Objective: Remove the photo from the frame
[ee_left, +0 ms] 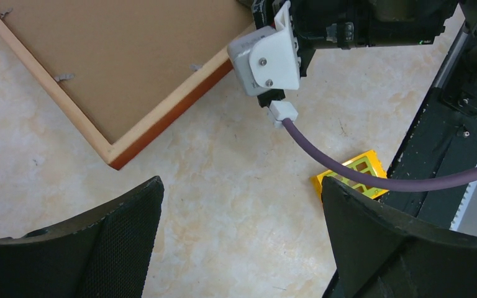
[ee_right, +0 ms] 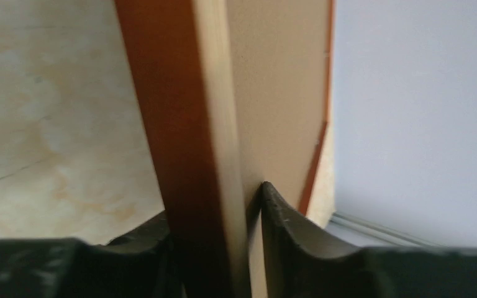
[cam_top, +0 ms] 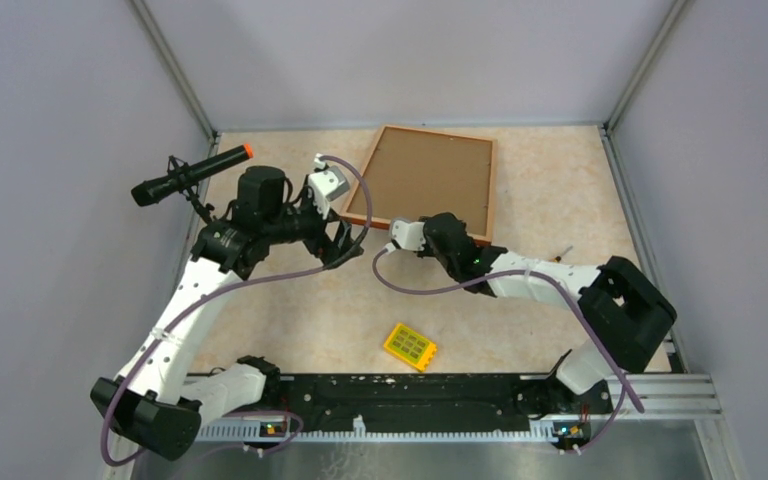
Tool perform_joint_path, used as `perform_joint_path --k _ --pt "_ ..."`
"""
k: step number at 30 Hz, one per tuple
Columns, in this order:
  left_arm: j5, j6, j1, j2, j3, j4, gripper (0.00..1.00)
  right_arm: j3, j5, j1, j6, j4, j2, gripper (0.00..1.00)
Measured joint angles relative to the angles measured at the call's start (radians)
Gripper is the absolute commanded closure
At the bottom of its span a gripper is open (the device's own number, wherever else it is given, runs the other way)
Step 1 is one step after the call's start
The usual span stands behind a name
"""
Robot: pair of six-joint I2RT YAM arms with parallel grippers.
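The frame (cam_top: 425, 180) is tilted back-up at the far middle of the table, its near edge raised, brown fibreboard inside a light wood rim with reddish-brown sides. The photo is hidden. My right gripper (cam_top: 438, 222) straddles the frame's near rail (ee_right: 186, 124). In the right wrist view (ee_right: 214, 198) its left finger touches the reddish side. A thin shadowed gap separates its right finger (ee_right: 279, 217) from the rim, over the backing. My left gripper (cam_top: 345, 245) stands wide open (ee_left: 242, 186) over bare table just off the frame's near-left corner (ee_left: 115, 158), holding nothing.
A small yellow block (cam_top: 409, 346) lies on the table near the arm bases, also visible in the left wrist view (ee_left: 354, 174). A black microphone with an orange tip (cam_top: 190, 175) juts in at the left wall. Metal tabs (ee_left: 64, 77) hold the backing.
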State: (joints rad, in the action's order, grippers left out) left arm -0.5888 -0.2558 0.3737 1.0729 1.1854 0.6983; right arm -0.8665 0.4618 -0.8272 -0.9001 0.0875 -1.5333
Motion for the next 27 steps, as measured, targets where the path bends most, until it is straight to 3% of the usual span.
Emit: perform_joint_path --k 6,13,20,27 --pt "-0.002 0.004 0.0 0.023 -0.021 -0.03 0.01 0.04 -0.13 0.002 0.114 -0.079 -0.048 0.33" --pt "-0.001 0.018 0.0 0.042 -0.035 -0.062 0.01 0.052 -0.322 0.005 0.237 -0.222 -0.044 0.13" --pt "0.002 0.016 0.0 0.085 -0.035 -0.063 0.01 0.005 -0.482 0.058 0.341 -0.323 0.04 0.01" --pt "-0.002 -0.044 0.001 0.208 -0.003 -0.031 0.02 -0.074 -0.629 0.286 0.502 -0.366 0.157 0.01"
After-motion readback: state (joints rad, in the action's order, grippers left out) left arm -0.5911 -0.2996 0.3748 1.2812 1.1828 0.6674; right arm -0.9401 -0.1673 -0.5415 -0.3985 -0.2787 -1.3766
